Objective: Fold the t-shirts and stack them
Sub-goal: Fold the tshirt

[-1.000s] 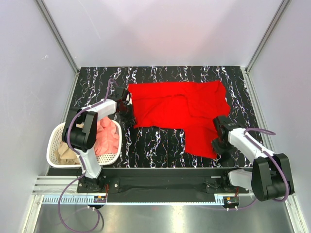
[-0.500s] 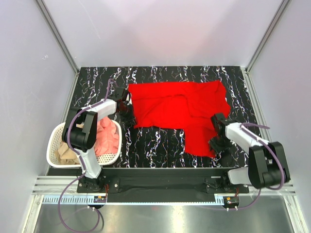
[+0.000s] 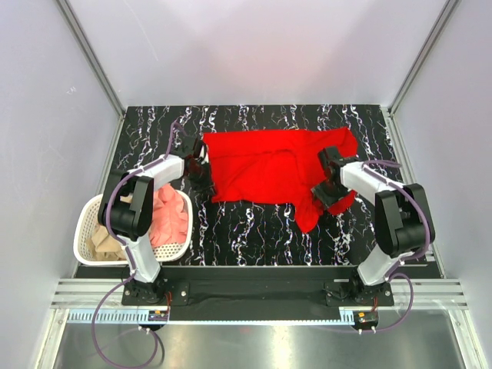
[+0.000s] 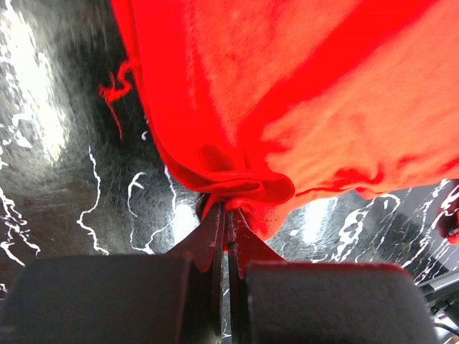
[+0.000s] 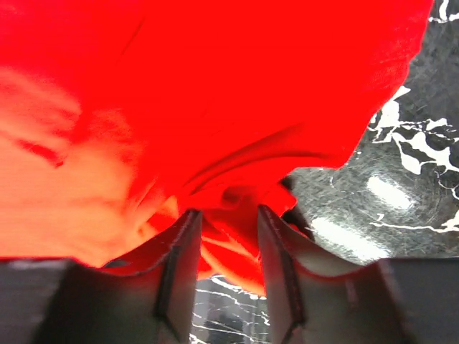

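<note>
A bright red t-shirt lies spread on the black marbled table, its near right part bunched into a narrow flap. My left gripper is at the shirt's left edge; the left wrist view shows that gripper shut on a fold of the red cloth. My right gripper sits at the shirt's right side. In the right wrist view its fingers stand apart, with a loose bunch of red cloth between them. A salmon-pink t-shirt and a tan one lie in the basket.
The white perforated laundry basket stands on the table's near left corner, beside the left arm. Grey walls with metal posts close in the table at the back and sides. A metal rail runs along the near edge under the arm bases.
My right gripper has moved from the near right towards the back left, opening as it went, and the shirt's near right flap has bunched inward. The left gripper has stayed put.
</note>
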Action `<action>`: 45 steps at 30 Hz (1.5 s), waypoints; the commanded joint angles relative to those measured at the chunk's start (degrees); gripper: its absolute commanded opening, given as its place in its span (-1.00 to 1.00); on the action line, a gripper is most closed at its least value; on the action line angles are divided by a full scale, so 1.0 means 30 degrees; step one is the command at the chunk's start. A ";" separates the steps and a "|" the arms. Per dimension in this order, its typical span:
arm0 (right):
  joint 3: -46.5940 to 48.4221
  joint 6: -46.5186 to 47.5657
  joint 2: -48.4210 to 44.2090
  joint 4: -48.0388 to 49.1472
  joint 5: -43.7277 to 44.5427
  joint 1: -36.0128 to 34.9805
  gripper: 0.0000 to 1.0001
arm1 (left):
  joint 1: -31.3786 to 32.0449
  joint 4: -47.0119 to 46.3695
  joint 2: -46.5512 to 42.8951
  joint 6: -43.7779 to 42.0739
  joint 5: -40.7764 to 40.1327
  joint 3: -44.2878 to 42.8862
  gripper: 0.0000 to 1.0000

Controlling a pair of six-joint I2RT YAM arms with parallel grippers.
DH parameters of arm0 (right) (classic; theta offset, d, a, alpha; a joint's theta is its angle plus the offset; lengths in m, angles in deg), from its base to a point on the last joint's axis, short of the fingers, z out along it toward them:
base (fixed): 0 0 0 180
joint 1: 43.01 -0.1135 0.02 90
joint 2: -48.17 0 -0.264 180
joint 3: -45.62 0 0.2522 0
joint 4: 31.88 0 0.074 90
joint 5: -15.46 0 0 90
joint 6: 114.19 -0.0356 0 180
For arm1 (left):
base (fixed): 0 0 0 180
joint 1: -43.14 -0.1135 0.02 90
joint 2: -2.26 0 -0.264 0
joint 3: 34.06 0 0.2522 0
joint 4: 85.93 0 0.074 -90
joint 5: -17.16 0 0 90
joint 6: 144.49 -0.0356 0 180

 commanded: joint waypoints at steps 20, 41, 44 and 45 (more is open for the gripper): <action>-0.3568 0.1573 -0.4873 -0.0900 0.2110 0.0958 -0.46 | 0.0090 -0.0104 0.0138 -0.0655 0.0207 -0.0986 -1.00; -0.2251 0.4795 -0.1036 0.0858 0.2199 0.1575 -0.11 | 0.0090 -0.0074 0.0372 -0.0655 0.0237 -0.1250 -1.00; -0.1987 0.5089 -0.0597 0.1150 0.2141 0.1575 -0.19 | 0.0090 -0.0133 0.0460 -0.0597 0.0266 -0.1279 -1.00; -0.1928 0.5119 -0.0393 0.1238 0.2053 0.1575 -0.22 | 0.0090 -0.0133 0.0489 -0.0567 0.0266 -0.1250 -1.00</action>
